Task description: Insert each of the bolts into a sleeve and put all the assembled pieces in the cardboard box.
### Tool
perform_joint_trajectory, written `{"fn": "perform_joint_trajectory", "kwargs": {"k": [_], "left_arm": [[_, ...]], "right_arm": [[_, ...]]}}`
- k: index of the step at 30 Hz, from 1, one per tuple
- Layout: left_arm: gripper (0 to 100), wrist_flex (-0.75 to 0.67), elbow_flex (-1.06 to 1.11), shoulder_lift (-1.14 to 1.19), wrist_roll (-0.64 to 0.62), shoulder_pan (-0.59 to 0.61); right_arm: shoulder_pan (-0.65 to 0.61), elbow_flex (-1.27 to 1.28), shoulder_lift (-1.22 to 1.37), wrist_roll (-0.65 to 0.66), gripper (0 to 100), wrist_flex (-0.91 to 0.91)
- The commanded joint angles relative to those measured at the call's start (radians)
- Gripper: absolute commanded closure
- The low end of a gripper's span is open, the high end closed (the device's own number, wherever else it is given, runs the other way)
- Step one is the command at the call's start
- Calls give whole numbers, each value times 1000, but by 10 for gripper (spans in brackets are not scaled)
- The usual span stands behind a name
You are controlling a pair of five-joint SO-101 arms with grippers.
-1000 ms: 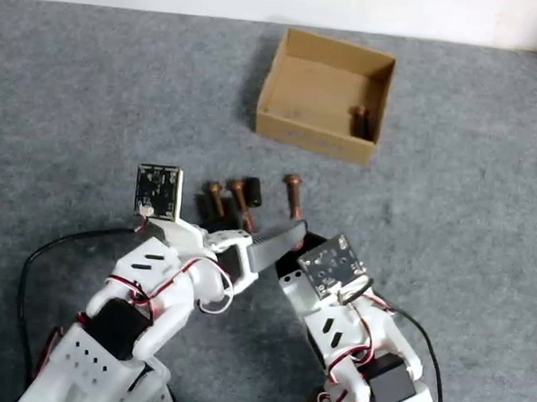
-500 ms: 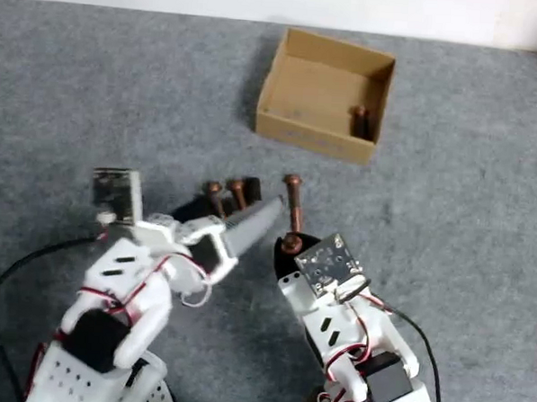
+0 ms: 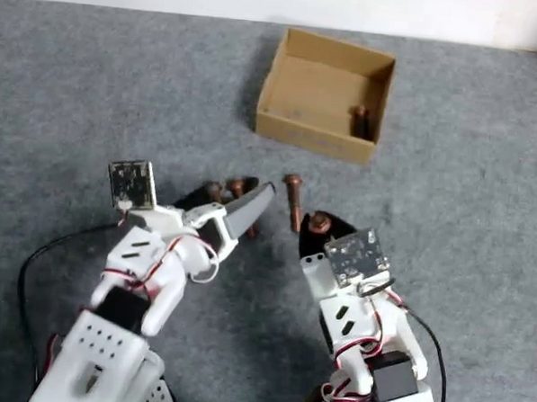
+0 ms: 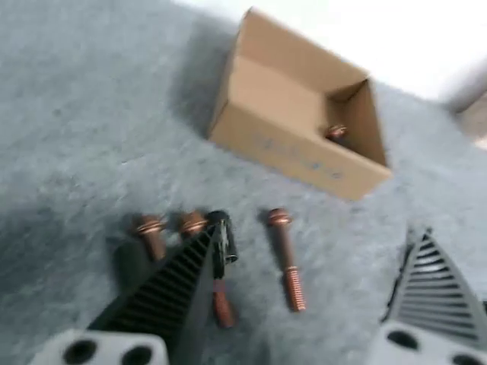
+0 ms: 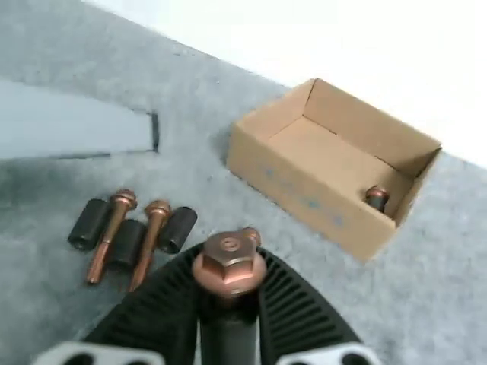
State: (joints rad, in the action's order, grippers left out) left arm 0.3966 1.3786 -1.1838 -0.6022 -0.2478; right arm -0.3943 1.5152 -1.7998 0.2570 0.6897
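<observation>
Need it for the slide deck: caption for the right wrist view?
Right arm's fingers grip a sleeved bolt; cardboard box beyond holds one assembled piece.

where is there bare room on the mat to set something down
Bare mat lies left of the box, and again right of the box and the right end effector. The box floor's left half is free too. It is crowded between that and the left end effector, where bolts and sleeves lie.

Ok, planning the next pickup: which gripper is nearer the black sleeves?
Left. The left gripper is open over the sleeves; the right gripper, holding a bolt, is off beside them.
</observation>
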Motion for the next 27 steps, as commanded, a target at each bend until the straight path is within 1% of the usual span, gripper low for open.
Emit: {"fn": "perform_joint_trajectory", "kwargs": {"k": [1,4,7,12,17,22,27], "left_arm": [[653,-28,-87,99,6,36],[653,-26,-113,159,6,59],[653,-25,-120,189,8,64],[653,-25,-119,199,8,64],[653,-25,-117,199,8,65],[653,-25,-117,199,8,65],[653,-25,-117,199,8,65]], "right_arm": [[19,-70,114,48,994,-73],[61,-200,335,60,994,-151],[116,-427,622,60,994,-203],[189,-903,1161,61,994,-202],[246,-1349,1638,61,994,-200],[269,-1738,2040,61,994,-200],[271,-2043,2341,58,994,-170]]}}
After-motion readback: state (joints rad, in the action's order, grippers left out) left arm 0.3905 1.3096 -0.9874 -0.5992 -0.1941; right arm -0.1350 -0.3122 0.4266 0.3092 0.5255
